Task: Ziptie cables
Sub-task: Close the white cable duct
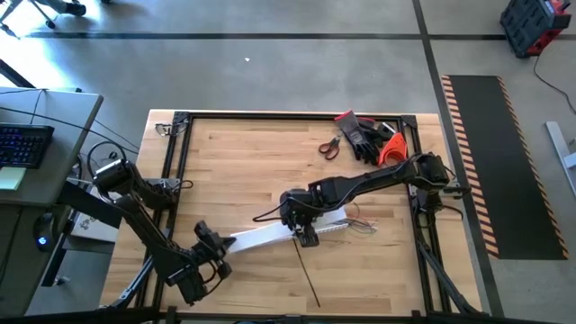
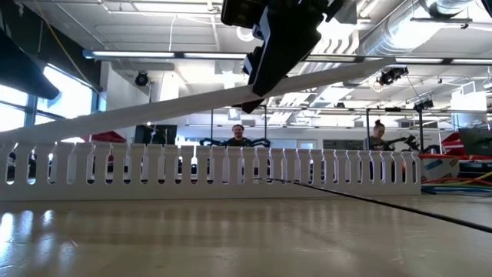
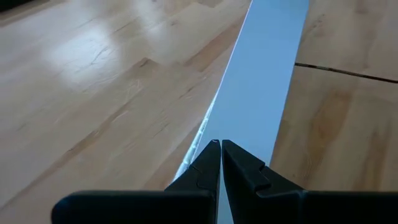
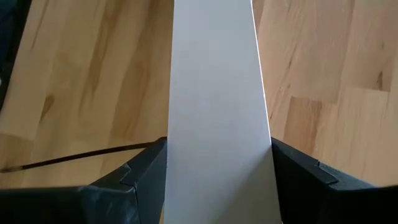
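Right tool (image 4: pixel 217 180) grips white strip (image 4: pixel 214 93) across width; left tool (image 3: pixel 219 152) closed, empty above strip's end.

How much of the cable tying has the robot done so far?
No tying looks done yet: the cables lie loose by the toothed duct. Right now the left gripper is shut above one end of the white cover strip and the right gripper clamps its width, holding it tilted above the duct. Bundling and tying the cables is all still left.
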You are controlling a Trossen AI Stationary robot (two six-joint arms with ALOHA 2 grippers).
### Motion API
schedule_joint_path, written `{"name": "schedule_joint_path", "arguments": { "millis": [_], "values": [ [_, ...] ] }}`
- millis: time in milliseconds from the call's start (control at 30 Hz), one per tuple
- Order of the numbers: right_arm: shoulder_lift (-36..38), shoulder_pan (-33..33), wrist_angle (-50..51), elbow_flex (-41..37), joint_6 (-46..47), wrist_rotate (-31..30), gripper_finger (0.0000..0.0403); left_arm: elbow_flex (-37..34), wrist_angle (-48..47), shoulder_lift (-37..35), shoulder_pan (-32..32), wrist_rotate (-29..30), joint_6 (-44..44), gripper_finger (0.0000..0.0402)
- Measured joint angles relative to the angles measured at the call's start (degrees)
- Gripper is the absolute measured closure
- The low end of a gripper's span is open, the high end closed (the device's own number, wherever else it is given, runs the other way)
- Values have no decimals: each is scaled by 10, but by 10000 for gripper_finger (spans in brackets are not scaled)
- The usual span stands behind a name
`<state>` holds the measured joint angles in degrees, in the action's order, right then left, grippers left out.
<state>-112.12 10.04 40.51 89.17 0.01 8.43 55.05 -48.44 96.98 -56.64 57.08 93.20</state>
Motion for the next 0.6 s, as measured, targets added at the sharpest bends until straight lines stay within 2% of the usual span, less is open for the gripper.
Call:
{"name": "schedule_joint_path", "arguments": {
  "millis": [167, 367, 600],
  "values": [
    [5, 1, -3, 0, -5, -3, 191, 0, -14, -6, 0, 0, 3, 402],
    [23, 1, -2, 0, -15, -53, 191, 0, -19, -7, 0, 0, 11, 402],
    [23, 1, 0, 0, -5, -54, 191, 0, -17, -7, 0, -1, 12, 402]
  ]
}}
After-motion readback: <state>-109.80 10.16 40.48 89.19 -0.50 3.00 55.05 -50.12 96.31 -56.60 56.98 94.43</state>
